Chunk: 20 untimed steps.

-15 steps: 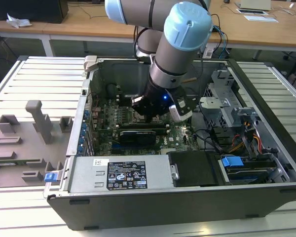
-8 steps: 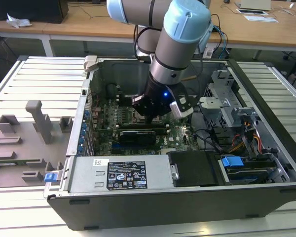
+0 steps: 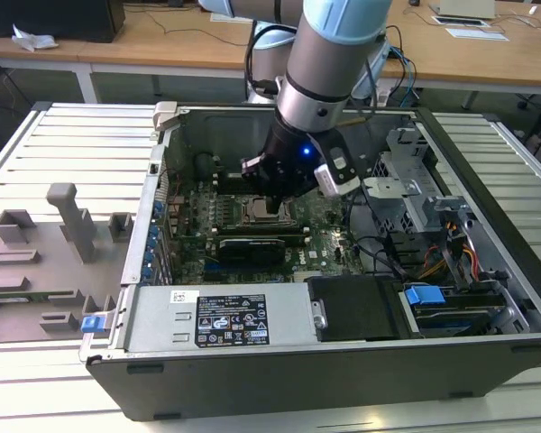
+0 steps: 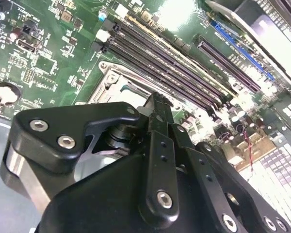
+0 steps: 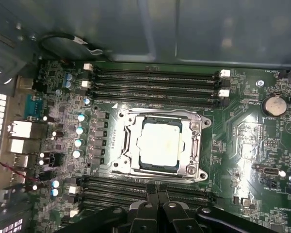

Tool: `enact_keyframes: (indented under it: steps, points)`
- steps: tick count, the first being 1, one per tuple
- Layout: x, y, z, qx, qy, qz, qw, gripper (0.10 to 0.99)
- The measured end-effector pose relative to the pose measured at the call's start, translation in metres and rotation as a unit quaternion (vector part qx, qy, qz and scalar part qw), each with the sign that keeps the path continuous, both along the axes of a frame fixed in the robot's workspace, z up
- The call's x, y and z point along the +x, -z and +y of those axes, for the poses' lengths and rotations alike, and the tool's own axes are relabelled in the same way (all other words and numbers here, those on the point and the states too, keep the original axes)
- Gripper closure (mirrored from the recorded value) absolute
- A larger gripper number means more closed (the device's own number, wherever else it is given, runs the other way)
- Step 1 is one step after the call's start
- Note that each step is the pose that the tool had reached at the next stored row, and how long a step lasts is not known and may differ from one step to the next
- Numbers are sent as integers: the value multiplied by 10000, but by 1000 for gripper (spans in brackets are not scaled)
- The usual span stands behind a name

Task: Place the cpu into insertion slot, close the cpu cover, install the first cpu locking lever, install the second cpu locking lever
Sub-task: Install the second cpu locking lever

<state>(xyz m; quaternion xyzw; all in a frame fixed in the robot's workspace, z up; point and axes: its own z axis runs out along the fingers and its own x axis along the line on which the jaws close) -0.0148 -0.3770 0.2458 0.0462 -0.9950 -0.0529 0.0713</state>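
Note:
In the first wrist view the cpu [image 5: 159, 144], a square chip with a silver-grey top, sits in the insertion slot [image 5: 117, 167] on the green board. The cpu cover [image 5: 196, 143], a metal frame with a square window, lies flat around the chip. Thin metal lever rods run along the frame's edges; I cannot tell whether they are latched. My gripper [image 5: 157, 188] hangs just beside the socket's edge, by the memory slots, its black fingers together with nothing between them. In the exterior view the gripper [image 3: 269, 204] is low inside the open computer case, right above the insertion slot [image 3: 257, 215].
Long black memory slots [image 5: 155, 82] flank the socket on two sides. Case walls [image 3: 252, 365], a drive cage [image 3: 424, 194] and cable bundles [image 3: 451, 253] close in around the board. A grey fixture plate [image 3: 45, 262] lies on the table at the exterior view's left.

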Motion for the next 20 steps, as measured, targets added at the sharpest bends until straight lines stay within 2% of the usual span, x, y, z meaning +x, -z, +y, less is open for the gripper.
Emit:
enact_keyframes:
  steps: [3,9,14,20]
  points:
    - [0,-56,0,-1,0,0,10000,980]
    - [0,-122,0,-2,0,0,10000,980]
    - [0,-218,0,-5,0,0,10000,980]
    - [0,-230,0,-6,0,0,10000,980]
